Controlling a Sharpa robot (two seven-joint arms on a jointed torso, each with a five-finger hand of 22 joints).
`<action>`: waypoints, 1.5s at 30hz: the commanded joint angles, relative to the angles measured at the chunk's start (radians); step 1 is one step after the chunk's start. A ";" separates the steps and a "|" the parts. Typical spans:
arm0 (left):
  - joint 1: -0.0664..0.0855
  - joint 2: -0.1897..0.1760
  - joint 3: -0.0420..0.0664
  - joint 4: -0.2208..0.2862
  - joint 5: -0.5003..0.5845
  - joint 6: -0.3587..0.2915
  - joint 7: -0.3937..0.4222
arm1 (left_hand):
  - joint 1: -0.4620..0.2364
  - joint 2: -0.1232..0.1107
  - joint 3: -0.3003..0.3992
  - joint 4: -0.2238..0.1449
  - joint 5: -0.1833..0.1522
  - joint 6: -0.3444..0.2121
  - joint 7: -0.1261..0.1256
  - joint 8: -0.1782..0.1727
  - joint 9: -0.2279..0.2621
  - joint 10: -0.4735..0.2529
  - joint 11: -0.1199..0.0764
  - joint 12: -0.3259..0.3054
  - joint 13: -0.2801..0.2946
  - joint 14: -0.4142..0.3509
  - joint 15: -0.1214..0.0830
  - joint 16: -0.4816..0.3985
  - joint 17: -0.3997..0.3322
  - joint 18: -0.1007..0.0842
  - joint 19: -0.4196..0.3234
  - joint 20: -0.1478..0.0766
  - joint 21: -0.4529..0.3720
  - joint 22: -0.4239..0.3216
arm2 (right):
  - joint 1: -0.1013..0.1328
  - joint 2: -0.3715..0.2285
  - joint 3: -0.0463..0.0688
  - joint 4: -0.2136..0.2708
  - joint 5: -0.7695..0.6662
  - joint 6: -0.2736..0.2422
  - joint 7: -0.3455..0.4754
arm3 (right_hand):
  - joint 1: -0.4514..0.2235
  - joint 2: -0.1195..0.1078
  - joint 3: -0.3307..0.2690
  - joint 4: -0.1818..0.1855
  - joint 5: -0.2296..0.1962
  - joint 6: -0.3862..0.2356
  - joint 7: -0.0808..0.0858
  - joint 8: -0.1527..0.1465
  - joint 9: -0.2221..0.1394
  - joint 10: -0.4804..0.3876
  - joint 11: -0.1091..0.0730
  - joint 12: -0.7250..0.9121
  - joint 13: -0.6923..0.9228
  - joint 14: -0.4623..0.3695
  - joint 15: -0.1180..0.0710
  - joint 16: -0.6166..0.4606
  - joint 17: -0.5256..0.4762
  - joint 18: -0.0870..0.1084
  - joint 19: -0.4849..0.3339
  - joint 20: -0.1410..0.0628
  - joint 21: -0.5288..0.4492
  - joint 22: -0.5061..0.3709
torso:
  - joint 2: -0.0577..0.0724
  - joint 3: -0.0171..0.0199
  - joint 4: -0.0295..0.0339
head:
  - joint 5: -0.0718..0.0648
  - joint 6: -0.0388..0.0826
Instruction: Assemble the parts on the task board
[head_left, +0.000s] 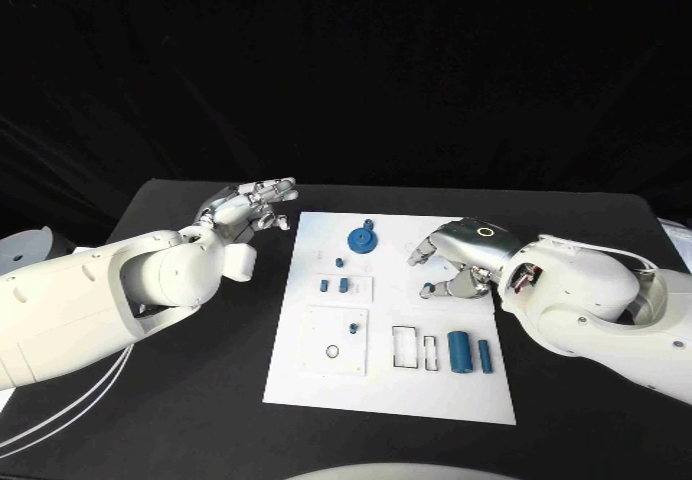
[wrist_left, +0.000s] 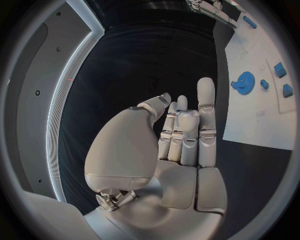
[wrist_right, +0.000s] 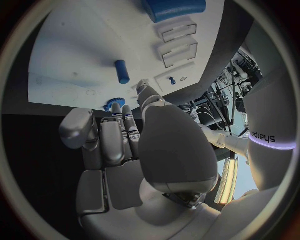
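Head view: both hands empty, fingers apart, flanking task board (head_left: 389, 385); gear (head_left: 362, 239) between

My head camera is looking down from above at the tabletop (head_left: 188, 420), taking in the whole task board (head_left: 397, 390) with both my arms coming in from the sides. My left wrist camera is sitting close behind my left hand (wrist_left: 178, 150), facing past it toward the board's edge and the blue gear (wrist_left: 244, 81). My right wrist camera is sitting close behind my right hand (wrist_right: 134, 150), facing the board. All three are sharing the board and the gear.
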 joint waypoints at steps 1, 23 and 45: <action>0.000 0.002 0.001 0.002 -0.004 0.021 0.003 | 0.012 0.000 -0.002 -0.006 0.005 -0.006 0.000 0.000 -0.001 -0.008 0.001 0.001 0.002 -0.007 0.002 -0.006 -0.001 0.010 -0.008 0.001 -0.003 -0.001 | 0.000 -0.002 -0.001 -0.001 0.005 0.057 -0.023 | 0.014 0.001 -0.007 0.003 0.004 0.000 -0.008 0.000 0.001 -0.003 -0.004 0.000 0.001 0.042 -0.007 -0.004 -0.002 0.015 0.004 -0.008 -0.003 -0.001 | 0.000 0.0009 0.0007 | 0.000 0.000; 0.000 0.002 0.001 0.000 -0.005 0.022 0.003 | 0.012 0.000 -0.002 -0.006 0.005 -0.006 0.000 0.000 -0.001 -0.008 0.001 0.001 0.002 -0.007 0.002 -0.006 -0.001 0.010 -0.008 0.001 -0.003 -0.001 | -0.008 0.011 -0.005 -0.018 -0.008 0.135 -0.014 | 0.101 0.082 0.080 0.009 -0.045 0.090 0.004 0.011 0.006 0.146 -0.035 0.036 -0.002 0.046 -0.022 0.004 -0.003 0.011 0.019 -0.024 0.007 0.013 | 0.001 0.0010 0.0009 | 0.003 -0.002; 0.000 0.002 0.001 0.000 -0.005 0.022 0.003 | 0.012 0.000 -0.002 -0.006 0.005 -0.006 0.000 0.000 -0.001 -0.008 0.001 0.001 0.002 -0.007 0.002 -0.006 -0.001 0.010 -0.008 0.001 -0.003 -0.001 | -0.017 0.027 -0.005 -0.036 -0.013 0.139 -0.006 | 0.101 0.072 0.176 0.012 -0.051 0.142 0.009 0.012 0.008 0.208 -0.046 0.007 -0.001 0.046 -0.036 0.010 -0.001 0.010 0.024 -0.037 0.011 0.018 | 0.001 0.0006 0.0015 | 0.001 -0.005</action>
